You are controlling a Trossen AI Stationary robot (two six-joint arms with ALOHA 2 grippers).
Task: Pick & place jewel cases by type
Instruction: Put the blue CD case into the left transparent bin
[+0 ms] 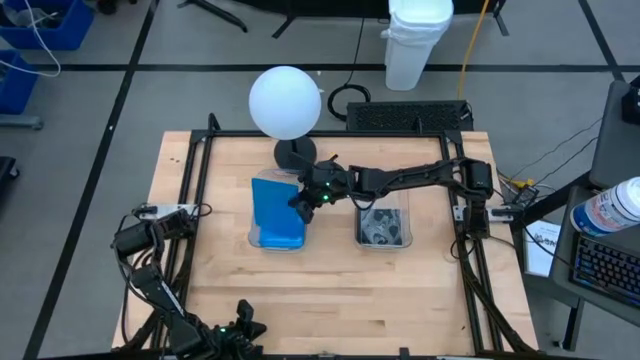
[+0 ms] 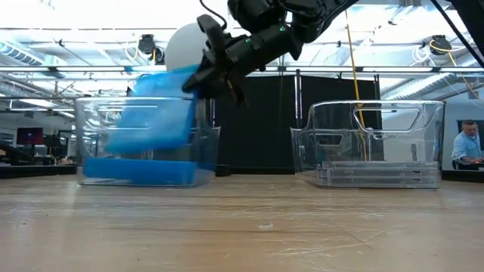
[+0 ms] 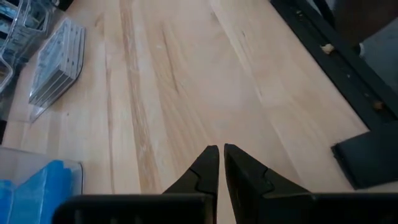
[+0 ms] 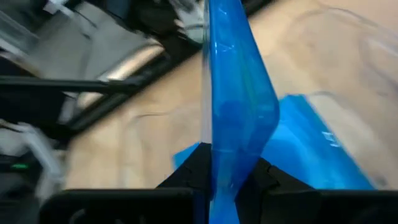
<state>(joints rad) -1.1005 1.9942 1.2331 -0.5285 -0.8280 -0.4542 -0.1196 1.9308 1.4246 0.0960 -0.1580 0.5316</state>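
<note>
- I'm working over a pale wooden table (image 1: 330, 290) inside a black frame, with a white globe lamp (image 1: 285, 102) at its far edge and a big open room behind.
- Two clear tubs sit side by side: the left tub (image 2: 94, 143) holds blue jewel cases (image 2: 136, 171) lying flat, and the right tub (image 2: 431, 136) holds the clear cases (image 1: 383, 226) stacked on its floor.
- My right gripper (image 4: 225, 180) hangs over the left tub, fingers pinched on the edge of one blue jewel case (image 4: 239, 99), which hangs tilted above the stack and looks partly inside the tub walls.
- My left gripper (image 3: 221, 163) waits at the near left of the table with its fingers nearly together and nothing between them.
- I judge the case light and stiff, but thin plastic like this is smooth and brittle: it can slide in the pads or crack if squeezed hard or dropped.
- An edge pinch lets it swing; I would hold near the middle of one edge, or by the spine, and lower it flat rather than drop it.
</note>
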